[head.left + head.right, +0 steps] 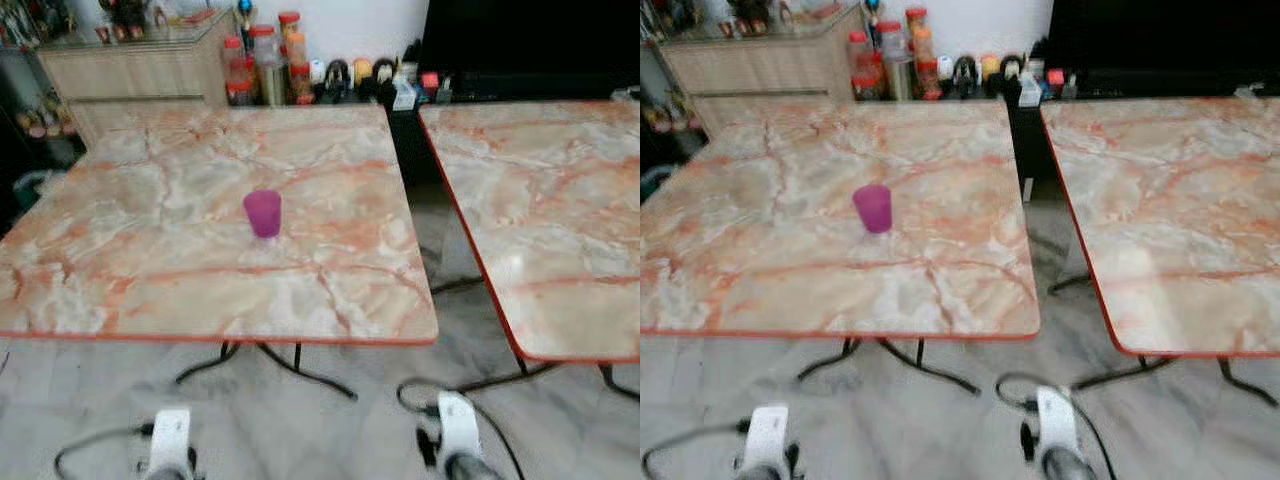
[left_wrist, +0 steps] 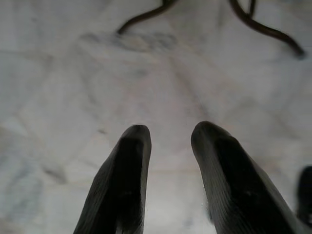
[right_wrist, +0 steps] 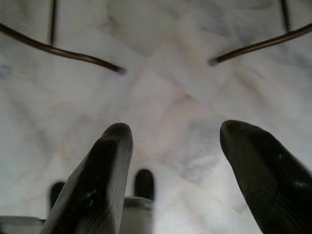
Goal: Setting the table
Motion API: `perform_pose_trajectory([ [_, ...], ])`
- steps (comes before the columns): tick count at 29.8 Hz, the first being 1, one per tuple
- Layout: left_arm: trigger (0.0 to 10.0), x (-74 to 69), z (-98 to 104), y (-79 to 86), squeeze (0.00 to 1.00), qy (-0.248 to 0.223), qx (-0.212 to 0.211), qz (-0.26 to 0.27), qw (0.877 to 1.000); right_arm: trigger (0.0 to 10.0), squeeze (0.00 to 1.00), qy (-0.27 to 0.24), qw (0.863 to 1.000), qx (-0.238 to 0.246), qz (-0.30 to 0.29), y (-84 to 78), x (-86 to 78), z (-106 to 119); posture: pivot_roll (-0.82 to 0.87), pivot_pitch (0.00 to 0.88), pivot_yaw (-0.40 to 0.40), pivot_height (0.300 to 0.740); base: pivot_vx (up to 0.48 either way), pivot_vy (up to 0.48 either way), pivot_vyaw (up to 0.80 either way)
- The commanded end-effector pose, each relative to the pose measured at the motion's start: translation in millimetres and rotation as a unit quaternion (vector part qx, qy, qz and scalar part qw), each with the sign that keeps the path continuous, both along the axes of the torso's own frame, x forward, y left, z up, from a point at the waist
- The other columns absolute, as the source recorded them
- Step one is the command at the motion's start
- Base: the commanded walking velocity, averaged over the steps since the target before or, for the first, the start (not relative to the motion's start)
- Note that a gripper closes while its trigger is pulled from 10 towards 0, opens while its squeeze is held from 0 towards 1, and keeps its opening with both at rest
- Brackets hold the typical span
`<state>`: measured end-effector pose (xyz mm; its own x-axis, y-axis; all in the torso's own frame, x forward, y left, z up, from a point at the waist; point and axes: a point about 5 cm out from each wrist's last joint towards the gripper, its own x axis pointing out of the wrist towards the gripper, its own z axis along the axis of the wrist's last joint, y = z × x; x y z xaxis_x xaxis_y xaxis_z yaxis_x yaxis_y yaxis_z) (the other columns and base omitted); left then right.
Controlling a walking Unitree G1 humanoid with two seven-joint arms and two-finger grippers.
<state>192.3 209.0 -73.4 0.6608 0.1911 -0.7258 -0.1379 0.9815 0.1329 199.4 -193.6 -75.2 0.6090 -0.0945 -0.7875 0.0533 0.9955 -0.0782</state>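
A purple cup (image 1: 262, 213) stands mid-worktop (image 1: 150, 280) (likely light plastic, slippery). Grip its sides. Left hand (image 2: 168, 146) and right hand (image 3: 175, 146) hang open, empty.

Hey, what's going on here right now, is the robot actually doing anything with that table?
Not at this moment. The robot stands facing two marble-patterned tables, and a purple cup sits upright, alone, near the middle of the left table. The right table has nothing on the part in view. Both arms hang low over the tiled floor: the left gripper and right gripper are both open and hold nothing. Jars and bottles stand against the wall behind.
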Motion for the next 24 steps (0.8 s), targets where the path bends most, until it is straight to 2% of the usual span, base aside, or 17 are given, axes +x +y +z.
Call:
perform_pose_trajectory([
  [1, 10.0, -11.4, -3.2, 13.2, 0.00, 0.013, 0.006, 0.026, 1.000, 10.0, 0.00, 0.004, 1.000, 0.007, -0.001, 5.3, -1.5, -1.6, 0.02, 0.000, 0.019, 0.740, 0.000, 0.000, 0.00],
  [4, 10.0, -13.5, -2.7, 19.1, 0.00, 0.011, 0.014, 0.046, 0.999, 10.0, 0.00, 0.005, 1.000, 0.006, -0.001, 5.0, -2.0, -1.9, 0.02, 0.000, 0.019, 0.740, 0.000, 0.000, 0.00],
  [5, 10.0, -11.5, 0.2, 25.0, 0.00, -0.002, 0.017, 0.071, 0.997, 10.0, 0.00, 0.010, 1.000, 0.001, 0.003, 4.3, -3.0, -2.5, 0.02, 0.000, 0.018, 0.740, 0.000, 0.000, 0.00],
  [7, 10.0, -9.8, 2.4, 28.5, 0.00, -0.011, 0.022, 0.084, 0.996, 10.0, 0.00, 0.012, 1.000, 0.000, 0.004, 4.1, -3.5, -2.7, 0.02, 0.000, 0.018, 0.740, 0.000, 0.000, 0.00],
  [9, 10.0, -3.5, 11.0, 40.8, 0.00, -0.044, 0.049, 0.119, 0.991, 10.0, 0.00, 0.014, 1.000, -0.002, 0.005, 3.2, -4.6, -3.2, 0.02, 0.000, 0.018, 0.740, 0.000, 0.000, 0.00],
  [10, 10.0, -0.6, 17.1, 50.7, 0.00, -0.063, 0.066, 0.152, 0.984, 10.0, 0.00, 0.014, 1.000, -0.002, 0.003, 2.4, -5.2, -3.4, 0.02, 0.000, 0.018, 0.740, 0.000, 0.000, 0.00],
  [12, 10.0, -0.6, 17.1, 50.7, 0.00, -0.063, 0.066, 0.152, 0.984, 10.0, 0.00, 0.014, 1.000, -0.002, 0.003, 2.4, -5.2, -3.4, 0.02, 0.000, 0.018, 0.740, 0.000, 0.000, 0.00],
  [13, 10.0, 2.3, 26.4, 65.8, 0.00, -0.089, 0.093, 0.196, 0.972, 10.0, 0.00, 0.017, 1.000, -0.005, 0.005, 1.4, -6.1, -3.7, 0.02, 0.000, 0.016, 0.740, 0.000, 0.000, 0.00],
  [14, 10.0, 6.6, 43.6, 89.6, 0.00, -0.130, 0.138, 0.256, 0.948, 10.0, 0.00, 0.019, 1.000, -0.007, 0.001, -0.5, -7.7, -4.3, 0.03, 0.000, 0.010, 0.740, 0.000, 0.000, 0.00],
  [15, 10.0, 6.6, 43.6, 89.6, 0.00, -0.130, 0.138, 0.256, 0.948, 10.0, 0.00, 0.019, 1.000, -0.007, 0.001, -0.5, -7.7, -4.3, 0.03, 0.000, 0.010, 0.740, 0.000, 0.000, 0.00],
  [16, 10.0, 11.3, 54.9, 101.0, 0.00, -0.156, 0.162, 0.273, 0.935, 10.0, 0.00, 0.021, 1.000, -0.008, 0.000, -1.4, -8.6, -4.6, 0.04, 0.000, 0.005, 0.740, 0.000, 0.000, 0.00],
  [17, 10.0, 14.2, 62.1, 107.3, 0.00, -0.172, 0.176, 0.282, 0.927, 10.0, 0.00, 0.021, 1.000, -0.007, -0.002, -1.9, -9.1, -4.8, 0.04, 0.000, 0.005, 0.740, 0.000, 0.000, 0.00],
  [20, 10.0, 32.6, 98.8, 129.0, 0.00, -0.243, 0.250, 0.286, 0.893, 10.0, 0.00, 0.023, 1.000, -0.008, 0.000, -2.4, -9.5, -5.0, 0.04, 0.000, 0.004, 0.740, 0.000, 0.000, 0.00],
  [21, 10.0, 32.6, 98.8, 129.0, 0.00, -0.243, 0.250, 0.286, 0.893, 10.0, 0.00, 0.023, 1.000, -0.008, 0.000, -2.4, -9.5, -5.0, 0.04, 0.000, 0.004, 0.740, 0.000, 0.000, 0.00],
  [22, 10.0, 39.1, 110.7, 133.2, 0.00, -0.264, 0.275, 0.279, 0.881, 10.0, 0.00, 0.023, 1.000, -0.009, 0.000, -2.6, -9.5, -4.9, 0.04, 0.000, 0.004, 0.740, 0.000, 0.000, 0.00],
  [23, 10.0, 52.1, 129.7, 134.5, 0.00, -0.297, 0.312, 0.252, 0.866, 10.0, 0.00, 0.022, 1.000, -0.009, 0.000, -2.7, -9.1, -4.7, 0.04, 0.000, 0.004, 0.740, 0.000, 0.000, 0.00],
  [24, 10.0, 70.2, 154.8, 131.8, 0.00, -0.348, 0.335, 0.229, 0.845, 10.0, 0.00, 0.021, 1.000, -0.009, -0.001, -2.6, -8.5, -4.4, 0.04, 0.000, 0.004, 0.740, 0.000, 0.000, 0.00],
])
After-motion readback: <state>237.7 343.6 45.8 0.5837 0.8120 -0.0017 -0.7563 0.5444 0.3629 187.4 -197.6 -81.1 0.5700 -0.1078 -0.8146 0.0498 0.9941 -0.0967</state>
